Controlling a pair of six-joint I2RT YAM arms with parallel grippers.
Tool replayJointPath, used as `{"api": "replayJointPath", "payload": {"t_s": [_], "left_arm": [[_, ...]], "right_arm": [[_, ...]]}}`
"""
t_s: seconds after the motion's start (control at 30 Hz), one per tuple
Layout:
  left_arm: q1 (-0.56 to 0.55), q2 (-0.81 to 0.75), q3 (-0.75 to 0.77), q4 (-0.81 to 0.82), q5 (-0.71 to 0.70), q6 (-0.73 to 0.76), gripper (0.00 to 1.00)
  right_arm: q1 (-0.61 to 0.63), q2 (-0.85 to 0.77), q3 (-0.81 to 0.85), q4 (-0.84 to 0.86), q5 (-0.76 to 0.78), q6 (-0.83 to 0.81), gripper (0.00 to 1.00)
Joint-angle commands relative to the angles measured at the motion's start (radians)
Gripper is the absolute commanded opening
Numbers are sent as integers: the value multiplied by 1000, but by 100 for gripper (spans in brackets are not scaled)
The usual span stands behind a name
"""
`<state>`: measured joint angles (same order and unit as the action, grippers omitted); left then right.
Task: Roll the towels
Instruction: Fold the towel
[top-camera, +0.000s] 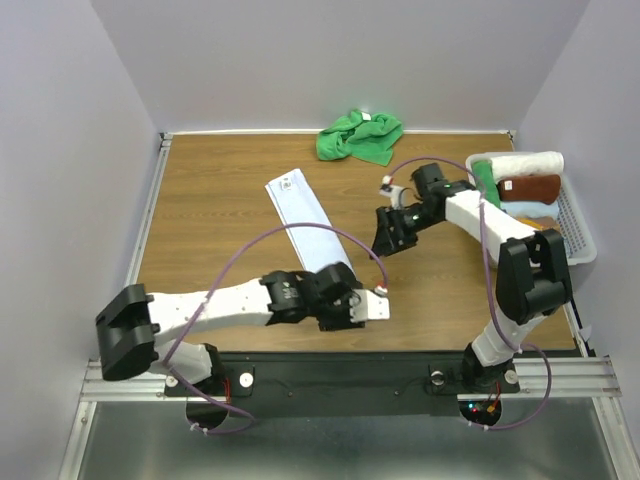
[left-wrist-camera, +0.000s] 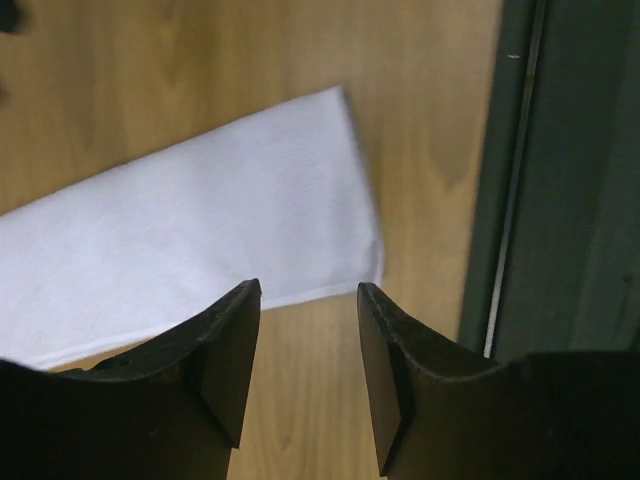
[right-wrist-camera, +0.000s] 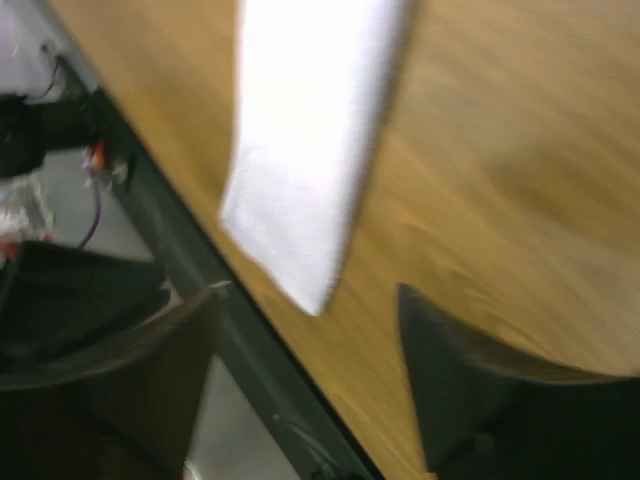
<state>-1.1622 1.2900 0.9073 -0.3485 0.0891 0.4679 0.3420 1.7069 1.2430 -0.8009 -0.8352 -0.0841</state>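
Observation:
The pale bluish-white towel (top-camera: 305, 225) lies folded into a long flat strip on the wooden table, its small label (top-camera: 287, 183) at the far end. My left gripper (top-camera: 338, 290) is low at the strip's near end. In the left wrist view that towel (left-wrist-camera: 190, 240) ends just ahead of my open left gripper (left-wrist-camera: 308, 290), with only bare wood between the fingers. My right gripper (top-camera: 388, 240) hovers to the right of the strip. It is open (right-wrist-camera: 310, 295) and empty, and the towel (right-wrist-camera: 310, 130) looks blurred there. The bright green towel (top-camera: 360, 137) sits crumpled at the table's back edge.
A white basket (top-camera: 578, 222) at the right edge holds a cream-white roll (top-camera: 530, 162), a brown roll (top-camera: 530, 187) and other cloths. The table's dark near rail (left-wrist-camera: 530, 200) runs close beside the left gripper. Walls enclose the back and both sides.

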Motion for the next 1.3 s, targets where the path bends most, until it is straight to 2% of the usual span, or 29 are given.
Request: {"api": "replayJointPath", "payload": {"t_s": [0.0, 0.03, 0.27, 0.53, 0.8, 0.9, 0.93, 1.0, 1.1, 1.17, 1.27], "left_arm": [[-89, 118, 21, 77, -72, -80, 56], [-105, 177, 31, 83, -68, -89, 56], [-120, 366, 146, 69, -123, -121, 53], [-120, 450, 211, 34, -127, -123, 52], [-119, 489, 209, 2, -115, -115, 50], [-119, 515, 203, -4, -111, -118, 44], [-114, 520, 202, -3, -106, -120, 34], [-97, 529, 202, 0, -94, -124, 22], [-70, 546, 199, -3, -37, -115, 15], [-57, 540, 200, 8, -32, -117, 0], [-44, 522, 223, -18, 12, -117, 0]], "right_arm": [[-142, -41, 30, -9, 137, 49, 82], [-174, -62, 33, -9, 148, 53, 89], [-196, -115, 29, -9, 171, 47, 90], [-204, -102, 30, -11, 168, 41, 90], [-213, -81, 44, -11, 154, 38, 90], [-219, -81, 41, -11, 160, 35, 90], [-221, -82, 38, -11, 159, 35, 90], [-225, -81, 38, -11, 160, 32, 90], [-230, -76, 39, -12, 162, 29, 90], [-233, -76, 42, -14, 162, 26, 90], [-238, -73, 44, -20, 154, 23, 90]]}}
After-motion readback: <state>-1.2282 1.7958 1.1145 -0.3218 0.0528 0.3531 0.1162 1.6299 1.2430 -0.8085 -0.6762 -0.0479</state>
